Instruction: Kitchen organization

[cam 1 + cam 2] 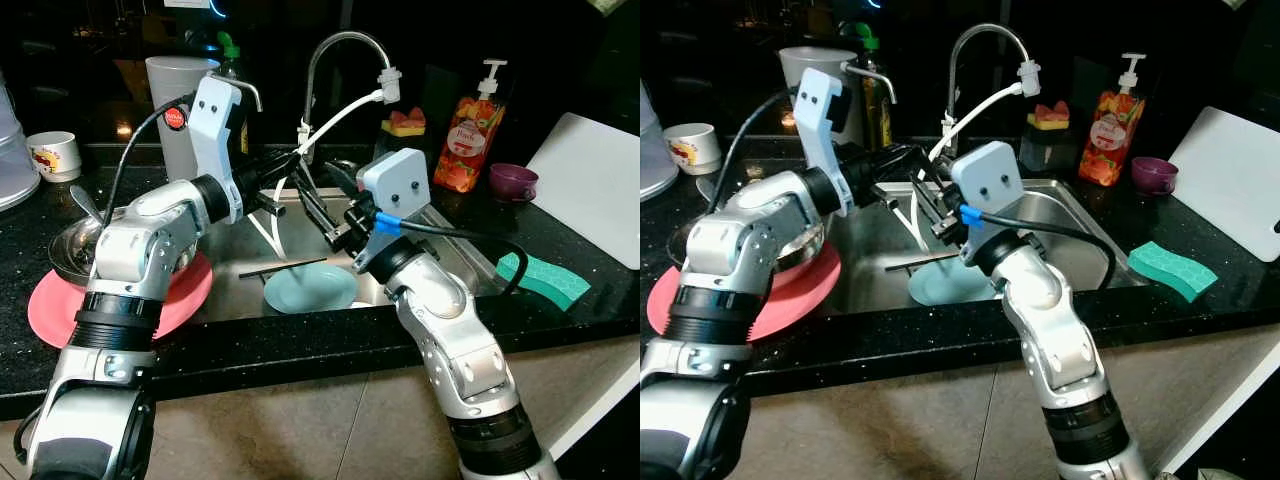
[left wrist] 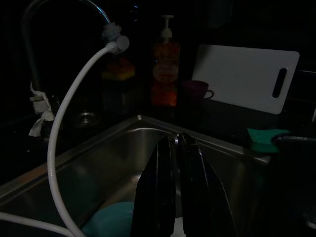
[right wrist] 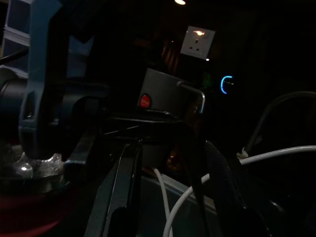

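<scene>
A teal plate (image 1: 310,288) lies flat in the steel sink (image 1: 470,262), with a thin black stick (image 1: 282,267) resting beside it. My left gripper (image 1: 294,162) reaches in from the left and hovers above the sink near the faucet (image 1: 340,42) base; its fingers (image 2: 160,187) are pressed together, shut, with nothing seen between them. My right gripper (image 1: 305,192) points up and left just under the left one, above the plate, fingers (image 3: 118,197) spread open and empty. A white hose (image 1: 335,120) hangs from the spout past both grippers.
On the left counter a metal bowl (image 1: 72,250) sits on a red plate (image 1: 50,315), behind it a white cup (image 1: 52,155) and grey pitcher (image 1: 172,110). On the right stand a soap bottle (image 1: 468,135), purple cup (image 1: 513,181), white cutting board (image 1: 595,185) and green sponge (image 1: 545,278).
</scene>
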Controlling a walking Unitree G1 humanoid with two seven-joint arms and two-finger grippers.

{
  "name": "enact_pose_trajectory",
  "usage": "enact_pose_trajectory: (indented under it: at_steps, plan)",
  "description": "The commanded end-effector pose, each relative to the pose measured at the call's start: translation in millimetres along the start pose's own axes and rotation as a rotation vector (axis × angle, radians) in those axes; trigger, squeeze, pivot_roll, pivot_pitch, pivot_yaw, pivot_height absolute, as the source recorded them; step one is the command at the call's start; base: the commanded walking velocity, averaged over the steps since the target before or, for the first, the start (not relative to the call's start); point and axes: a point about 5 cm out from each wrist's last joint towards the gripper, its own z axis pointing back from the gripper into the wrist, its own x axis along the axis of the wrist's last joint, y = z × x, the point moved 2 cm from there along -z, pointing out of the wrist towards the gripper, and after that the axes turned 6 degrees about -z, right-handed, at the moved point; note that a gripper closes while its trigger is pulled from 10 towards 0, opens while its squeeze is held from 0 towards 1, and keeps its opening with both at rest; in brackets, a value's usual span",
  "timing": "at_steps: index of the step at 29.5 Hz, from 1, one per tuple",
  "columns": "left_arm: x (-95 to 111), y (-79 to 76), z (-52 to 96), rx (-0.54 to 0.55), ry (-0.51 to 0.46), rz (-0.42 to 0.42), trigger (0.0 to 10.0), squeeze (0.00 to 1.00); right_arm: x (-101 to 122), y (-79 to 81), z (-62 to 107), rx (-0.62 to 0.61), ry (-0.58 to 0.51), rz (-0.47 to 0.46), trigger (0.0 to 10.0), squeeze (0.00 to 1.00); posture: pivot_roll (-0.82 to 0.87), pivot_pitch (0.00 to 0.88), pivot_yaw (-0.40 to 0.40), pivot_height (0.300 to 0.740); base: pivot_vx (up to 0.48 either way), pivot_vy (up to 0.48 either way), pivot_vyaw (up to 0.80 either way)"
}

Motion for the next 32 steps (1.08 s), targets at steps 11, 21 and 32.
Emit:
enact_pose_trajectory:
  at_steps: [11,21,32]
  plan:
    - [17.3,-21.0,5.0,-0.164,-0.071,-0.023,10.0,0.00,-25.9,-25.5,3.3,-0.171,0.113,0.111,10.0,0.00,0.03,0.065,-0.058,0.740,0.000,0.000,0.00]
    - [16.7,-21.9,6.6,-0.176,-0.065,-0.031,10.0,0.00,-21.6,-38.5,3.8,-0.253,0.091,0.140,10.0,0.00,0.03,0.062,-0.058,0.740,0.000,0.000,0.00]
    - [22.6,-27.7,8.9,-0.215,-0.090,-0.026,10.0,0.00,-33.2,-21.8,2.5,-0.159,0.124,0.123,10.0,0.00,0.03,0.064,-0.057,0.740,0.000,0.000,0.00]
